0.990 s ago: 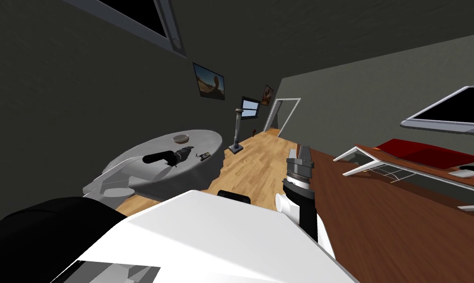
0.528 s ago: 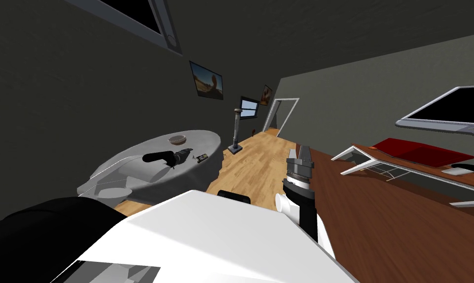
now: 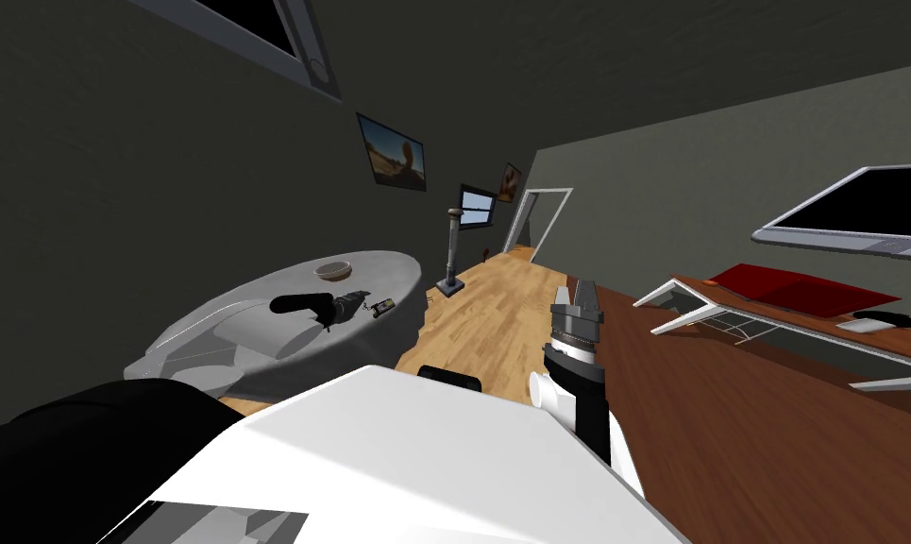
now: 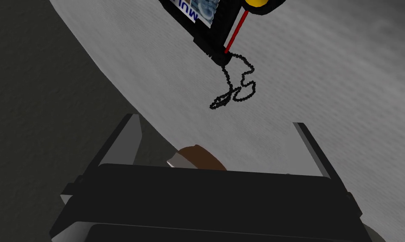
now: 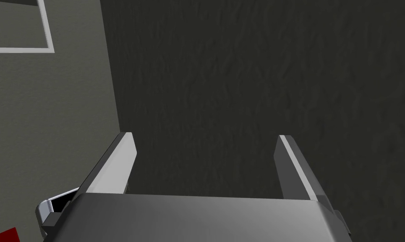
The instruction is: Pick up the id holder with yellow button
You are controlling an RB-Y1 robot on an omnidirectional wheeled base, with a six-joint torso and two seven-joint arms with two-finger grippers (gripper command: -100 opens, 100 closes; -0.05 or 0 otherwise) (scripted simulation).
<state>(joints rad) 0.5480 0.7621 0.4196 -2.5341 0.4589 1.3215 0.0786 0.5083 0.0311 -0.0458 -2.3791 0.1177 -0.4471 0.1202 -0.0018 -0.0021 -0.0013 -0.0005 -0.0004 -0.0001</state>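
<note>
Lying beyond the spread left gripper (image 4: 216, 121) — id holder (image 4: 220, 29), untouched.

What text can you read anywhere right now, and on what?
"UW", blue, cut off at the picture's edge, so uncertain: on the card in the id holder.
In the head view the id holder is too small to read.
Nothing else bears readable text.

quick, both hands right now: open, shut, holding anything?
Left hand: open, empty; the id holder lies on the grey table beyond its fingertips.
Right hand: open, empty.
</note>
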